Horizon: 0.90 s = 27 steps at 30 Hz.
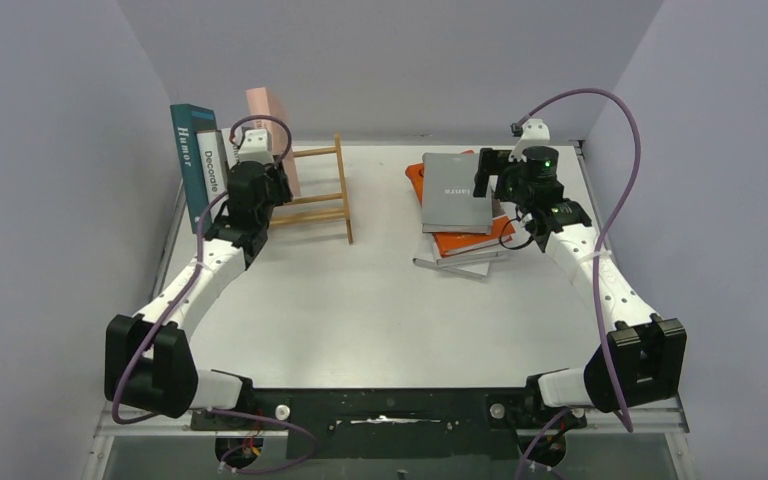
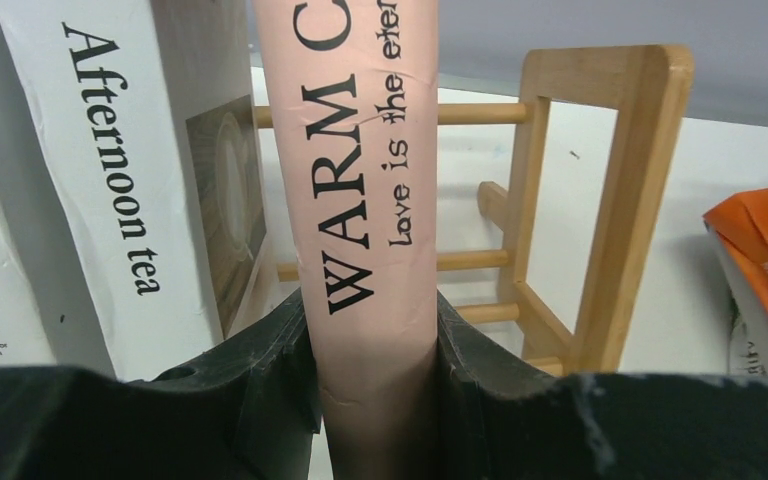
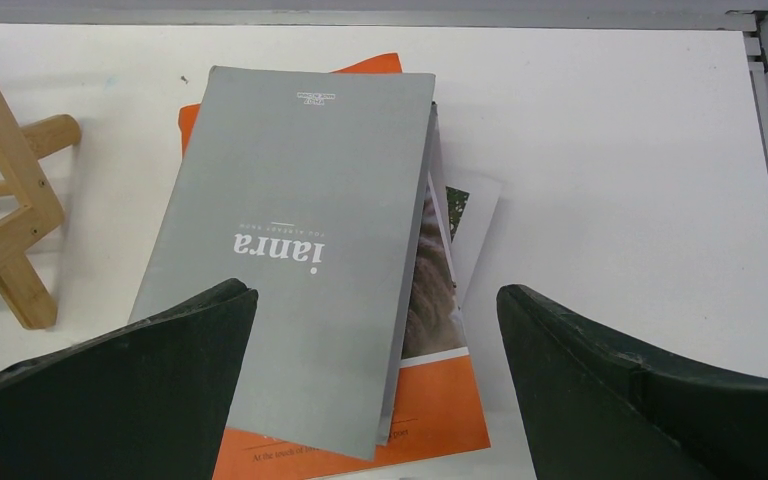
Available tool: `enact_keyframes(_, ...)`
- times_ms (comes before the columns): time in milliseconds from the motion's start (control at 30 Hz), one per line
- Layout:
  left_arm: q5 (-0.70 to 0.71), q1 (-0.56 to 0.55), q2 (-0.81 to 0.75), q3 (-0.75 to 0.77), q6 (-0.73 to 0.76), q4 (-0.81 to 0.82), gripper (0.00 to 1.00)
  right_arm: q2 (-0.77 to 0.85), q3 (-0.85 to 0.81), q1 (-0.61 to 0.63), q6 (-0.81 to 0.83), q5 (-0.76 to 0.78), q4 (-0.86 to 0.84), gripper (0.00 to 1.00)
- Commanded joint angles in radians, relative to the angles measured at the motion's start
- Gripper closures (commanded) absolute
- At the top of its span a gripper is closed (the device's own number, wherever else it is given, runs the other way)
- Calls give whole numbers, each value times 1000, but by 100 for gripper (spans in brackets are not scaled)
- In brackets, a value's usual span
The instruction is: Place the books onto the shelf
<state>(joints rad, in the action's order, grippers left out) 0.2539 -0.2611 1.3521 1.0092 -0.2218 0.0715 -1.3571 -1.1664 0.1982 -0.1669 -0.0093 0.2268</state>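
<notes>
Top view, my left gripper (image 1: 263, 152): closed narrow on the spine of the pink book (image 1: 266, 108), far left of the table (image 1: 360, 310).
Top view, shelf (image 1: 322, 192): stood far left; the teal "Humor" book (image 1: 190, 160) and the white "Decorate" book (image 1: 212, 170) stood upright at its left end, with the pink book just right of them.
Top view, my right gripper (image 1: 488, 176): hung over the far-right stack, the grey book (image 1: 453, 190) on top and the orange book (image 1: 476, 240) under it.
Left wrist view, fingers (image 2: 260, 400): pressed both sides of the pink spine; the white "Afternoon tea" book (image 2: 110, 150) stood just left. I could not tell whether the pink book's foot rested on the slats.
Right wrist view, fingers (image 3: 140, 390): spread wide, holding nothing, above the grey book's near edge.
</notes>
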Motion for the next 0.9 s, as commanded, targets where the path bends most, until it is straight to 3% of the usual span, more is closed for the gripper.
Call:
enact_keyframes(0,52,20,2,-9,50,202,100,41,4,5,-3,-11,-26,2)
enact_keyframes(467,35,77,30,-179,140,403,100,14,-3,6,-13,-27,-35,2)
enact_keyframes(867,75,98,36,-208,164,412,100,20,21,6,-12,-23,-39,2)
